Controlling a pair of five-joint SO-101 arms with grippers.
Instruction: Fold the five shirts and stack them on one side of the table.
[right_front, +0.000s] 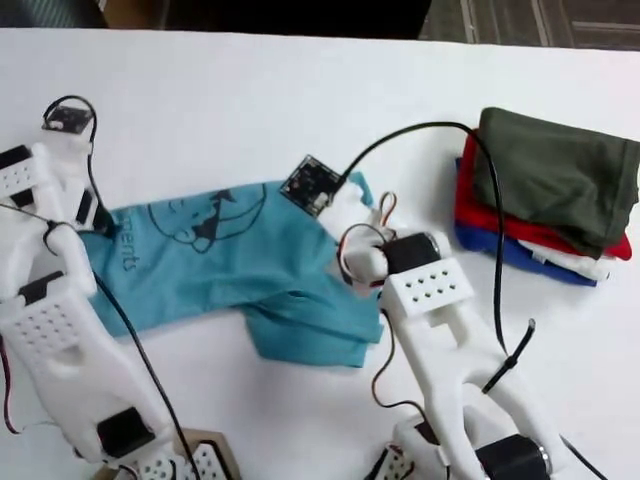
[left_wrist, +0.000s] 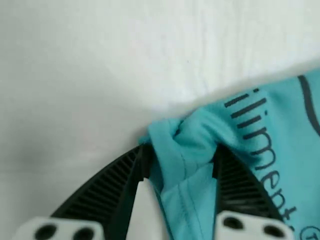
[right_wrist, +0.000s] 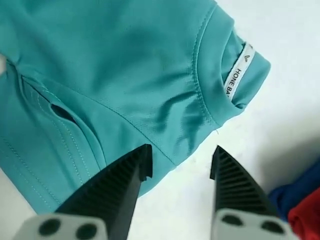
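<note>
High view has the teal shirt (right_front: 230, 265) lying long-ways, left to right, between the arms. Its bunched left end is clamped in the left gripper (left_wrist: 180, 155). The right gripper (right_wrist: 180, 162) hangs spread over the collar end, nearer the folded stack (right_front: 550, 195).

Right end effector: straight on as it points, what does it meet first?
Likely the teal shirt, at its edge near the collar; the open right end effector straddles fabric and bare table. Depth unclear.
</note>
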